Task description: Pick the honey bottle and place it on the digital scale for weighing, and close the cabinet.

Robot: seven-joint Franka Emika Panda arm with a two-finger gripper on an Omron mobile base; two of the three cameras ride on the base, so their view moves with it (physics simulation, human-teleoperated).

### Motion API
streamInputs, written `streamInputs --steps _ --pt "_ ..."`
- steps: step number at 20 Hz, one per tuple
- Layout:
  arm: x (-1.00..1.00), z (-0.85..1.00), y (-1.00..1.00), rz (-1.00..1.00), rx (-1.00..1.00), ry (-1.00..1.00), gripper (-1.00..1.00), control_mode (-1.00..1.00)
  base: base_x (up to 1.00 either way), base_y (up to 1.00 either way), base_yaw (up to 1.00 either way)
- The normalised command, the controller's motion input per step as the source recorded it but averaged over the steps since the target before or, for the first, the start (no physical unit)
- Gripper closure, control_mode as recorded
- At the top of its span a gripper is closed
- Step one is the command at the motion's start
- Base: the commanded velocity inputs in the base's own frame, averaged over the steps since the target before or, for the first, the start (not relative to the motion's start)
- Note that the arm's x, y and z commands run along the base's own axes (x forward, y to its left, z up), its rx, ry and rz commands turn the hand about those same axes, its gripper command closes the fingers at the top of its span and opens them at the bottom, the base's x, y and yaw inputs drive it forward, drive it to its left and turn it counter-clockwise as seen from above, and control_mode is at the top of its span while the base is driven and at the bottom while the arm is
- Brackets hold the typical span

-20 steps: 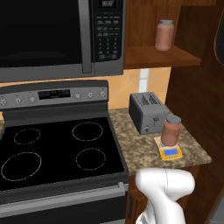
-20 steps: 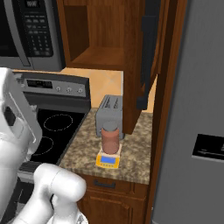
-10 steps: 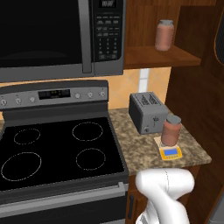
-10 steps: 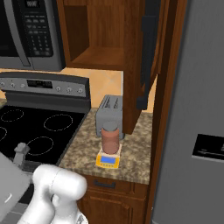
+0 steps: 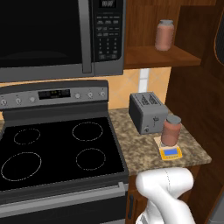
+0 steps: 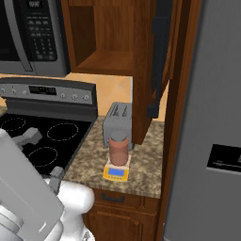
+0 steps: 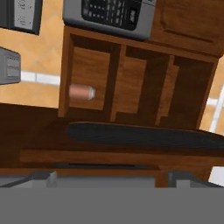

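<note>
Your honey bottle [image 5: 170, 130] stands upright on the digital scale [image 5: 170, 152] beside the toaster [image 5: 147, 112]. The cabinet [image 6: 157, 61] door hangs open. Your pincer [image 7: 109, 178] is spread wide, holding nothing.

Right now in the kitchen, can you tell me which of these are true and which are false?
1. The honey bottle stands on the scale. True.
2. The cabinet door is shut. False: it hangs open, and the shelf inside shows.
3. A paler jar sits on the cabinet shelf. True.
4. The toaster is on the stove. False: it stands on the counter, behind the scale.
5. The gripper is holding the bottle. False: its jaws are open and hold nothing.
</note>
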Motion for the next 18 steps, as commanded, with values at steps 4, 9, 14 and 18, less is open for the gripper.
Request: streamInputs --steps 4,9,14,18 --pt "0.53 -0.21 -0.44 0.0 0.0 0.02 -1.0 -1.0 0.0 0.0 0.0" --pt "0.21 -0.11 -0.47 0.0 0.02 0.02 -1.0 -1.0 0.0 0.0 0.0" --pt "0.67 -0.27 -0.2 0.02 0.05 0.02 -1.0 -1.0 0.0 0.0 0.0" --pt "0.71 -0.24 -0.34 0.08 0.11 0.0 -1.0 -1.0 0.0 0.0 0.0"
